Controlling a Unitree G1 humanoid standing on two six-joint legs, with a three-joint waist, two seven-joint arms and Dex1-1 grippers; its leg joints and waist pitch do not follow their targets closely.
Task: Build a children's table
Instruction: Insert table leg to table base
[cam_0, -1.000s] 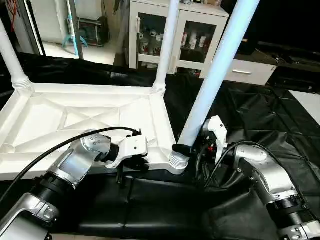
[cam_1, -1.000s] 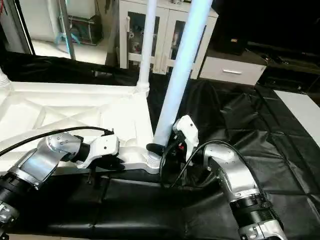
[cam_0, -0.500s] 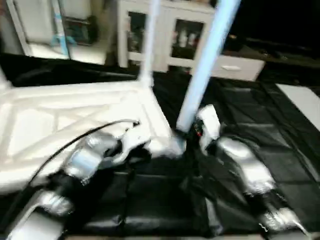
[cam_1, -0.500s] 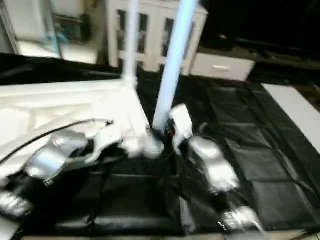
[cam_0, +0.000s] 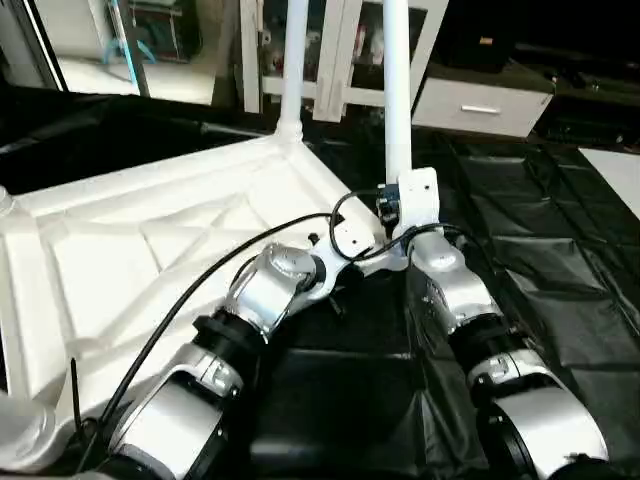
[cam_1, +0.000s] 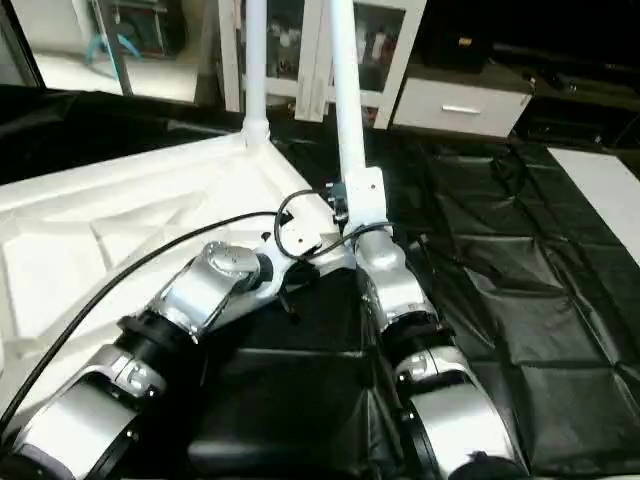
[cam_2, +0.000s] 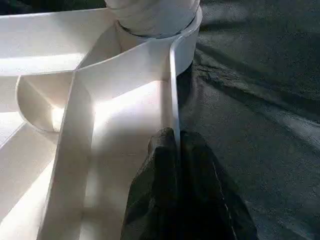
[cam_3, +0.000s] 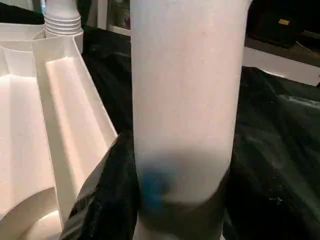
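Vs a second ago: the head cam has shifted, so the framing isn't comparable, but the arms have changed pose. Both forearms now reach straight fwd & converge at the near right corner of the children's table (cam_0: 150, 250); earlier they came in from the sides. The near right leg (cam_0: 396, 90) now reads as upright; it leaned across the pic before.

Table lies upside down on the black cloth (cam_0: 560, 260), X-ribbed underside up, its long axis running from the near left toward the far right. Legs point up; another leg (cam_0: 294, 60) stands at the far corner.

Left gripper (cam_2: 176, 150): fingers pinched together on the thin rim wall beside the corner socket. Right gripper (cam_3: 175, 195): fingers clamped round the near right leg low down, just above its socket.
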